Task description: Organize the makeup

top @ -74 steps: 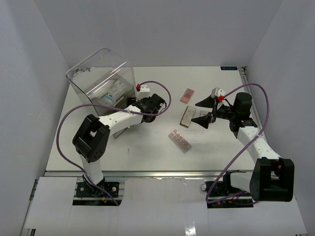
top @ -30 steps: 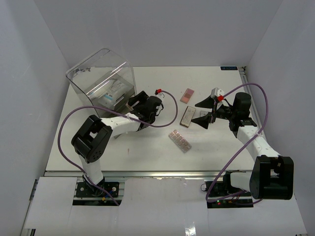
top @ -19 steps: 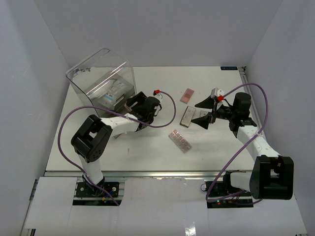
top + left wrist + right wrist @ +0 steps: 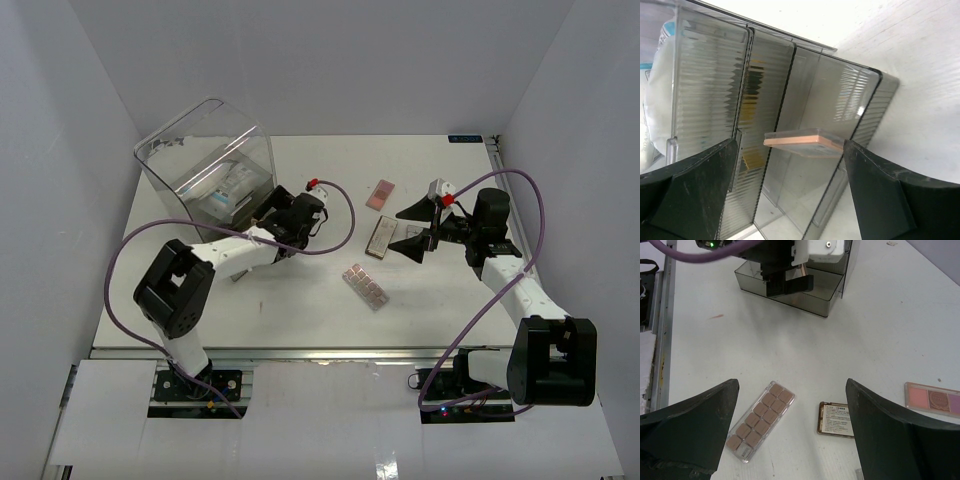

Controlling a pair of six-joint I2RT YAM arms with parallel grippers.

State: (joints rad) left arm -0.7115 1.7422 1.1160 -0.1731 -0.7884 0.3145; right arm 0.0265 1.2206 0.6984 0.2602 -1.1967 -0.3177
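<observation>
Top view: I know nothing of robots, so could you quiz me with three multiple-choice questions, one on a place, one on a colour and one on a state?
1. Where does the box stand on the table?
A. far left corner
B. far right corner
C. near edge, middle

2. What colour are the cables?
A. green
B. purple
C. yellow

3. How is the right gripper?
A. shut on the box
B. shut, empty
C. open, empty

Answers: 1 A, it stands by the left wall at the back; 2 B, purple loops show on both sides; 3 C, its fingers stand wide apart with nothing between.
</observation>
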